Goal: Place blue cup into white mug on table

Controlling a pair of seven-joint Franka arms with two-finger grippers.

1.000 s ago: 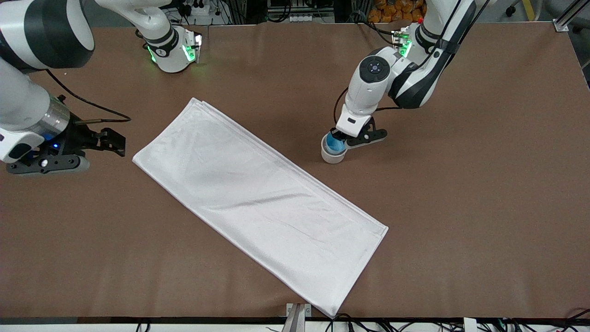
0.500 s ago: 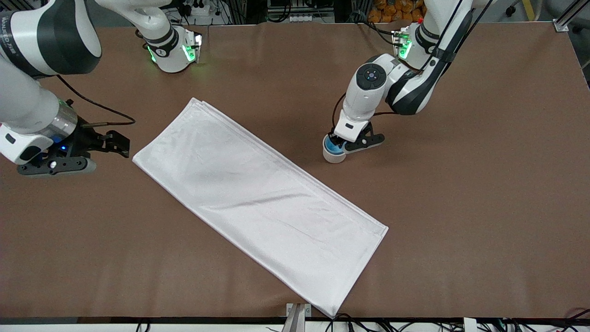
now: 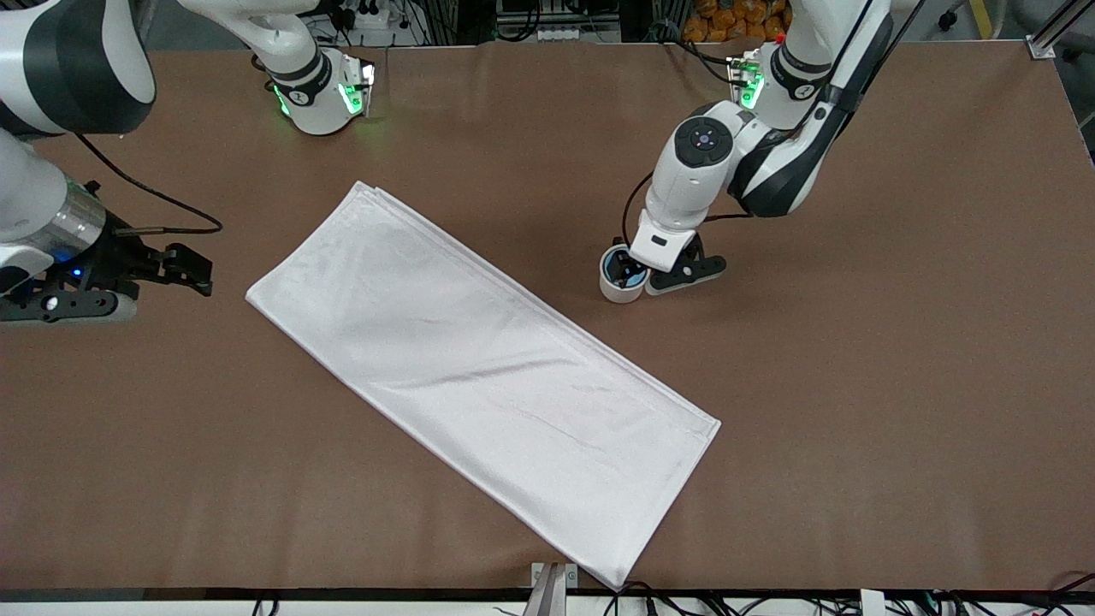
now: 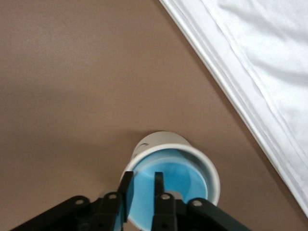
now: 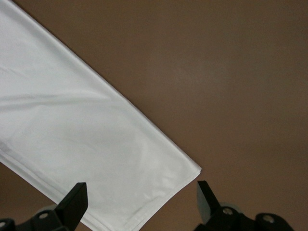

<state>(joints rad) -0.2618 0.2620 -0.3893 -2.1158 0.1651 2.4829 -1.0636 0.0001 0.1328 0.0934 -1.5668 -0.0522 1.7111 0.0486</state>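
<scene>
The sky-blue plastic cup has sunk into the off-white cylindrical mug (only its rim shows). The right gripper has drifted toward nine o'clock.

The blue cup sits in the white mug on the counter — beside the cloth, toward the left arm's end.

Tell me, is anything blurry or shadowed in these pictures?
Front view: even light, sharp; a soft shadow lies on the table under the left arm, near the white mug. Left wrist view: the left gripper looks soft-edged at the blue cup. Right wrist view: the white cloth looks slightly soft.
</scene>
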